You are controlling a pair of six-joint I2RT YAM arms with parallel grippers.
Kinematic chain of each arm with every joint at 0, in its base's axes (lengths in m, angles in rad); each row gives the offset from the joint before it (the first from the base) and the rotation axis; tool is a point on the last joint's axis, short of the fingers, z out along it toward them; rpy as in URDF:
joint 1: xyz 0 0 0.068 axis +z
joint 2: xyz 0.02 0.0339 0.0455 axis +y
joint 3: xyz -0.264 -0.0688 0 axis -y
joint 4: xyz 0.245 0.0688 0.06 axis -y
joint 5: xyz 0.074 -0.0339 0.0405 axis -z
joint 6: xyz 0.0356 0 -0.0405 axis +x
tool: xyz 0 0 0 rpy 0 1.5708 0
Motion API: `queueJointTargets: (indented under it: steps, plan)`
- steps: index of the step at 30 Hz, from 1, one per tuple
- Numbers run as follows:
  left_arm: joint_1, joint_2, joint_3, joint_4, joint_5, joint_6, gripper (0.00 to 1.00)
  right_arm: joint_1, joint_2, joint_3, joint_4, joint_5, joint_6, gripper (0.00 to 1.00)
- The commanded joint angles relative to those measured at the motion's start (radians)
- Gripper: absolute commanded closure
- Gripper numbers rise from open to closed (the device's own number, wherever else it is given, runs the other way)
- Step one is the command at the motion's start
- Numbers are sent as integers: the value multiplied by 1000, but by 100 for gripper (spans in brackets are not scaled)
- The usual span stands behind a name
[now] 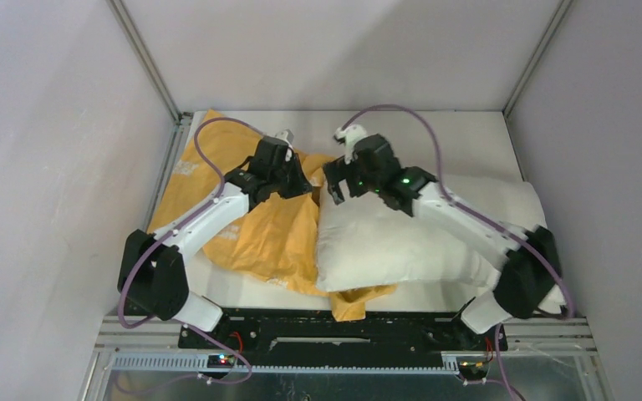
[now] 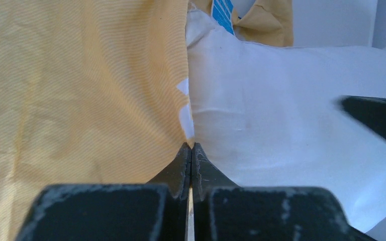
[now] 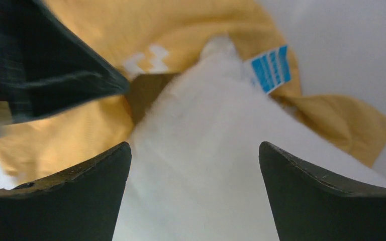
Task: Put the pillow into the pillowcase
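The orange-yellow pillowcase (image 1: 267, 234) lies crumpled on the left half of the table. The white pillow (image 1: 393, 242) lies to its right, its left edge against the case's opening. My left gripper (image 1: 298, 184) is shut, pinching the pillowcase's edge right beside the pillow; in the left wrist view its tips (image 2: 191, 146) meet where pillowcase (image 2: 80, 90) and pillow (image 2: 281, 100) touch. My right gripper (image 1: 334, 190) is open above the pillow's far left corner; in the right wrist view (image 3: 195, 150) the pillow (image 3: 196, 170) fills the gap between the jaws, with pillowcase (image 3: 80, 120) behind.
A blue tag (image 3: 269, 68) sits at the pillow's end. Part of the pillowcase pokes out under the pillow at the front edge (image 1: 359, 301). The pillow reaches the table's right edge. Grey walls enclose the white table (image 1: 443, 134) on three sides.
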Motion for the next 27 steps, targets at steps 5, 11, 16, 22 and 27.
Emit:
queueJointTargets:
  steps: [5,11,16,22,27]
  plan:
    - [-4,-34,-1,12,-65,-43,100,36,201,-107,-6,97,-21,34]
    - [-4,-44,10,25,-106,-59,100,60,15,-195,-7,111,35,100]
    - [-4,-41,24,34,-103,-63,100,139,-121,-200,-23,66,-4,100]
    - [-5,-77,21,39,-165,-74,100,200,-90,-228,-45,11,-14,100]
    - [-13,-117,9,75,-155,-61,100,178,-82,-277,10,-11,33,100]
